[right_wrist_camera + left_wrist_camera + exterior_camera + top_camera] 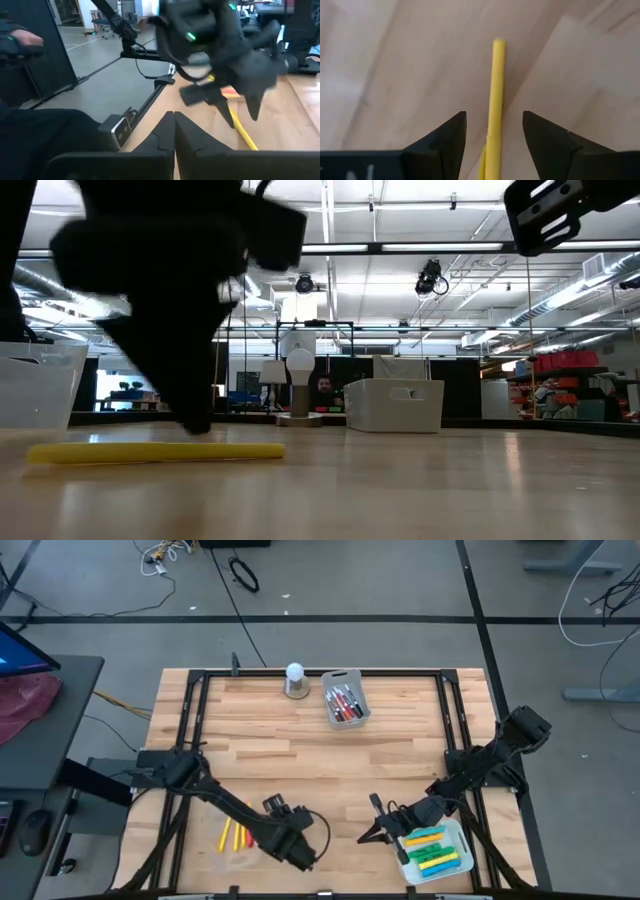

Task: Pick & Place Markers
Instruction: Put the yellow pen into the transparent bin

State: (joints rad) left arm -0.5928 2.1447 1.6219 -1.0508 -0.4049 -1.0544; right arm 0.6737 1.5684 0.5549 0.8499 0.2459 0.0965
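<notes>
Yellow and orange markers [233, 835] lie flat on the wood near the table's near edge. My left gripper [272, 838] hangs over them, pointing down. In the left wrist view it is open [494, 127], one finger on either side of a yellow marker [496, 95], apart from it. The low view shows that yellow marker [155, 451] lying flat under the dark gripper [190, 415]. My right gripper [365, 836] is shut [174, 125] and empty, hovering beside the near-right bin [452, 830], which holds yellow, green, blue and orange markers [435, 852].
A second, grey bin [362, 700] at the far edge holds red and dark markers. A white ball on a grey base [294, 678] stands next to it. Bare wood lies across the table's middle. A black frame rail [200, 740] runs along the sides.
</notes>
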